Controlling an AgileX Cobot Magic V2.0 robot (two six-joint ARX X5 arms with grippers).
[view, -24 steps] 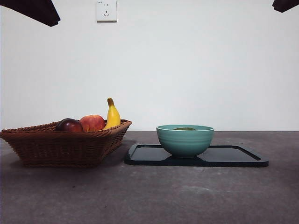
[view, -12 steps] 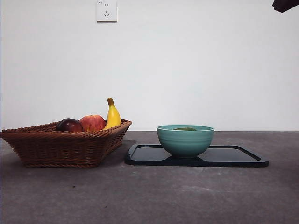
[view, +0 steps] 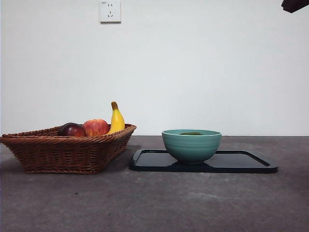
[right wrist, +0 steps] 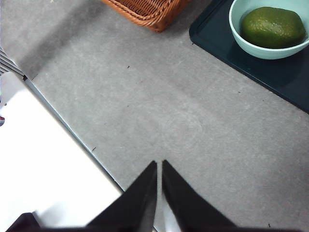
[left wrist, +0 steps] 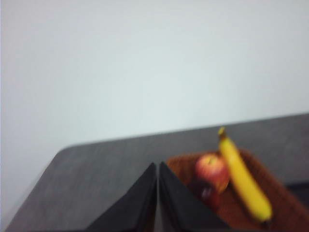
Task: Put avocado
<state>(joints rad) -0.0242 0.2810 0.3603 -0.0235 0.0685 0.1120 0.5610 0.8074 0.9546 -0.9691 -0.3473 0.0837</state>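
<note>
The dark green avocado [right wrist: 273, 27] lies inside the teal bowl [view: 191, 145]; in the front view only its top [view: 191, 133] peeks over the rim. The bowl also shows in the right wrist view [right wrist: 237, 29]. It stands on a black tray [view: 241, 162]. My left gripper [left wrist: 158, 169] is shut and empty, held high and level, away from the wicker basket [left wrist: 241, 212]. My right gripper [right wrist: 159, 166] is shut and empty, high over the bare table, away from the bowl. It shows as a black tip [view: 294, 5] at the front view's top right corner.
The wicker basket [view: 63, 150] at the left holds a dark red-purple fruit [view: 72, 129], a red apple [view: 95, 127] and a banana [view: 116, 119]. A wall socket [view: 110, 10] is on the white wall. A white surface [right wrist: 43, 169] borders the table's edge.
The black arm tip at the front view's top left corner has left the picture. The fruit, bowl and tray have not moved.
</note>
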